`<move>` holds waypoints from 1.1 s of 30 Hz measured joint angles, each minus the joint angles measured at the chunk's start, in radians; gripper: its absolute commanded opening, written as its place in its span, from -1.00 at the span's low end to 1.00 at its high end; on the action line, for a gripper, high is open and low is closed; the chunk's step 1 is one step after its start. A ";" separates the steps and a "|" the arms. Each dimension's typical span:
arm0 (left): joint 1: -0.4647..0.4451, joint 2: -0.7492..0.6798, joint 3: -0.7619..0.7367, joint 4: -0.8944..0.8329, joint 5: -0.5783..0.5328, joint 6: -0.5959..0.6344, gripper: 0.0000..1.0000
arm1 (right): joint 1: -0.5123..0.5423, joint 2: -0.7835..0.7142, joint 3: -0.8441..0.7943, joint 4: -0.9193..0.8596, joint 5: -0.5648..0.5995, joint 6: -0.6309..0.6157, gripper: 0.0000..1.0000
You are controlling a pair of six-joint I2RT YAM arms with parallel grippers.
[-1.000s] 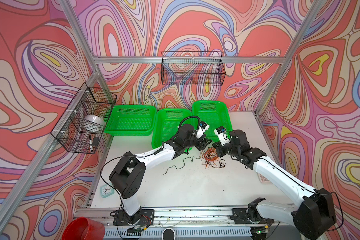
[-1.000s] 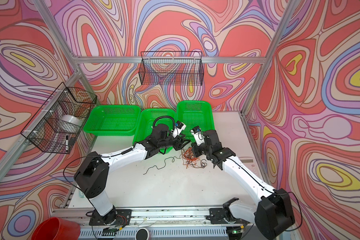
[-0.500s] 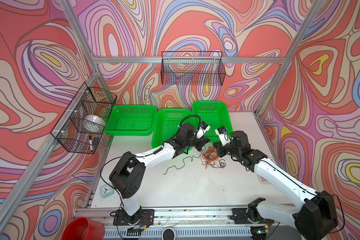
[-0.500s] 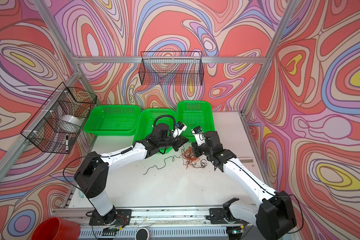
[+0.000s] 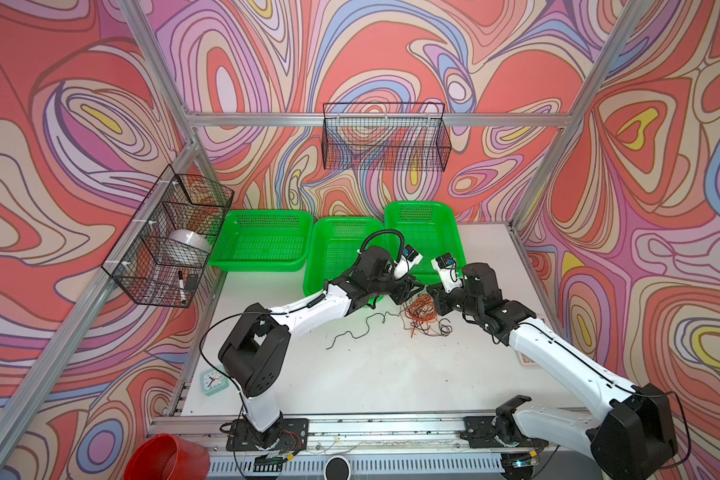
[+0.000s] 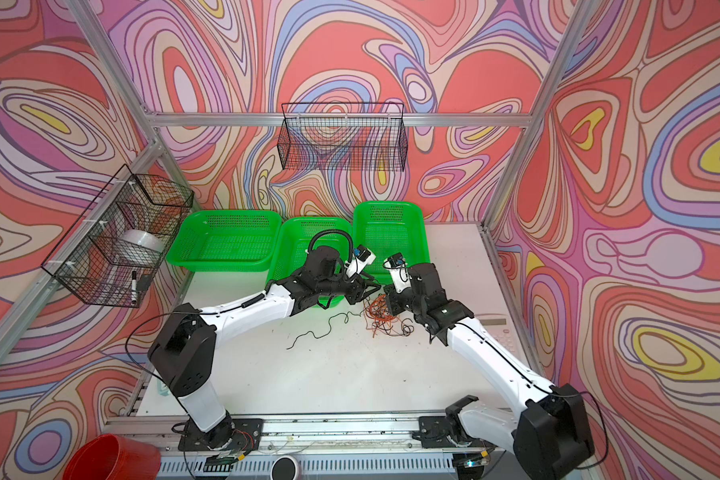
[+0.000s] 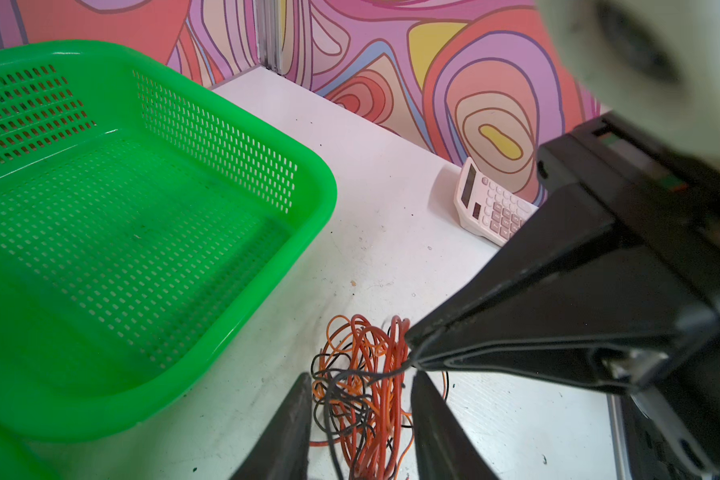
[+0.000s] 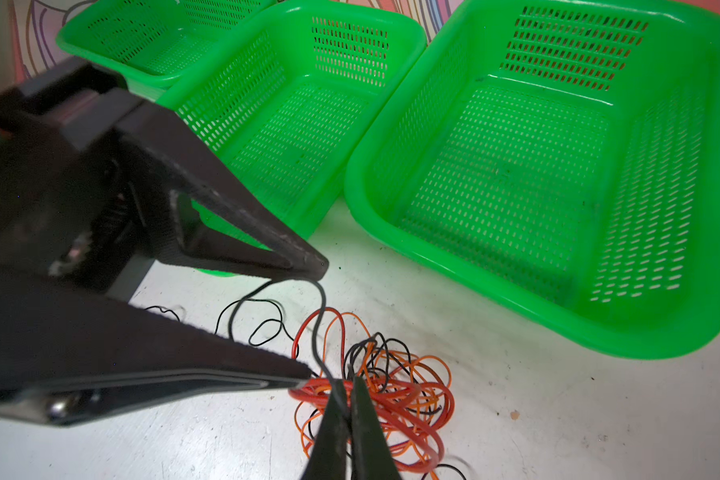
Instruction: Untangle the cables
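Swirled pink and orange walls closed in a white tabletop point(image 5: 371, 374), and little had changed from a second earlier: both arms and the cables point(image 5: 422, 309) sat in much the same spot, just in front of the green baskets point(image 5: 418, 214). The cables formed a loose knot of red, orange and black loops between the two claws (a rough clump with no clear long axis). Only the black cable point(image 5: 350, 333) gave a direction: its free tail ran out of the knot and lay in waves on a diagonal toward the left arm's side and the front edge. The left claw point(image 7: 360, 378) stood open, its fingers on either side of a lifted strand of black cable. The right claw point(image 8: 347, 384) was closed, pinching the black cable above the knot. A calculator point(image 7: 491, 208) lay by the wall, its key markings too small to read.
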 measured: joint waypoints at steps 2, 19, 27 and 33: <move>0.000 0.001 0.005 -0.006 0.002 0.000 -0.68 | 0.000 0.000 0.000 0.000 0.000 0.002 -1.00; -0.050 -0.097 0.047 -0.062 0.009 0.054 -1.00 | 0.000 -0.015 -0.148 0.137 -0.020 0.065 -0.01; -0.069 -0.151 0.047 -0.092 0.006 0.080 -1.00 | 0.000 -0.008 -0.214 0.245 -0.035 0.092 0.11; -0.071 -0.171 0.048 -0.097 0.002 0.087 -1.00 | 0.000 0.043 -0.222 0.302 -0.050 0.093 -0.25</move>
